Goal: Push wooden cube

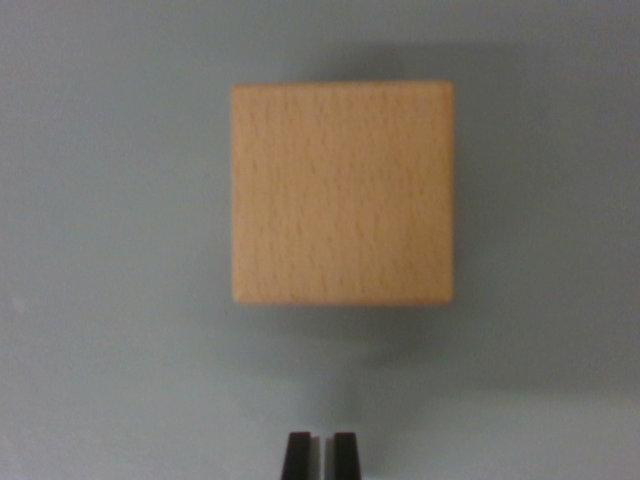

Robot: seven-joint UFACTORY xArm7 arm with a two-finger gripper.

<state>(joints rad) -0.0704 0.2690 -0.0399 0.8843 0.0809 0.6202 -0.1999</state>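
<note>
**Gripper tips below one cube**

Nearest us, the gripper (320, 455) shows two dark fingertips (297, 456) at the bottom edge, nearly pressed together with only a thin slit between and nothing held. Above them, apart from the tips, we see one cube (342, 193) lying square on the grey table (110, 300). Bare surface lies between them. We can read no writing on it.

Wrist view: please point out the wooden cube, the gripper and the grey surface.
wooden cube (343, 193): wrist view, middle of its top face.
gripper (320, 452): wrist view, narrow gap between the two dark fingertips, bottom edge.
grey surface (110, 250): wrist view, bare area on the view's left of the cube.
</note>
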